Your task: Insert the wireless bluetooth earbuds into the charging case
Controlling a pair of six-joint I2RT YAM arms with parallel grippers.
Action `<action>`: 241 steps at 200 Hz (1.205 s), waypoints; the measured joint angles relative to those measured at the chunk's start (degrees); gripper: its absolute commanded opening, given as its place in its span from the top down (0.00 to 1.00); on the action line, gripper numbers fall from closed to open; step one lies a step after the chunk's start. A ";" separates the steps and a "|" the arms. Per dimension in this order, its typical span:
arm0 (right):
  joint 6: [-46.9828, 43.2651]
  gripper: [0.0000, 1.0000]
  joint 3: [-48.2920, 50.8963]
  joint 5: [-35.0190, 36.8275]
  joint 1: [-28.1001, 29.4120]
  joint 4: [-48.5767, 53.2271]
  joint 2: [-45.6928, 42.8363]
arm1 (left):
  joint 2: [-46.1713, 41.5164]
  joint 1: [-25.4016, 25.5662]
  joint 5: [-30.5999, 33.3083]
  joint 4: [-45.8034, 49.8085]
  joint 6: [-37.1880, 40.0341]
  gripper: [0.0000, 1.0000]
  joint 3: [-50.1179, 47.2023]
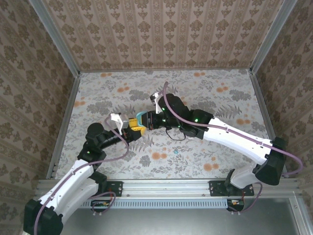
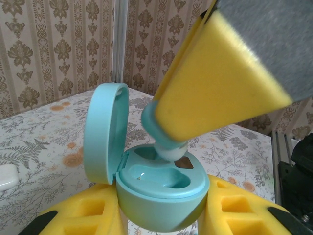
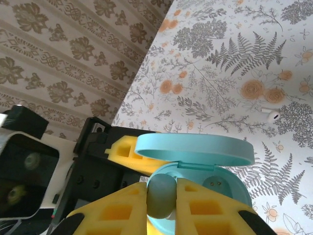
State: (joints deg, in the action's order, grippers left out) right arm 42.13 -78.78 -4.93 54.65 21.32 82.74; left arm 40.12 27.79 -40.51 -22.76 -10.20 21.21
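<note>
L gripper [image 2: 164, 223] clamped on open teal case [image 3: 217, 185], lid [image 2: 100, 132] upright. R gripper [image 3: 162, 210] pinching 1 teal earbud [image 2: 152, 122], tip at case cavity just above L pads [image 2: 83, 220].

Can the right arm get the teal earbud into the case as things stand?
Probably yes. The lid stands open, the left gripper holds the case by its sides, and the earbud in the right gripper hangs right over the wells.
</note>
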 measured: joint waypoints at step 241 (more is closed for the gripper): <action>-0.15 0.81 -0.15 -0.37 1.92 -0.57 0.83 | 0.04 0.33 0.44 0.55 0.85 0.71 0.72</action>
State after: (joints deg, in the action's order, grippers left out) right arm 41.98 -78.94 -5.30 56.58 20.75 83.57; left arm 40.16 28.12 -40.07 -22.22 -9.34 21.93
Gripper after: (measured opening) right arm 0.182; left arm 0.326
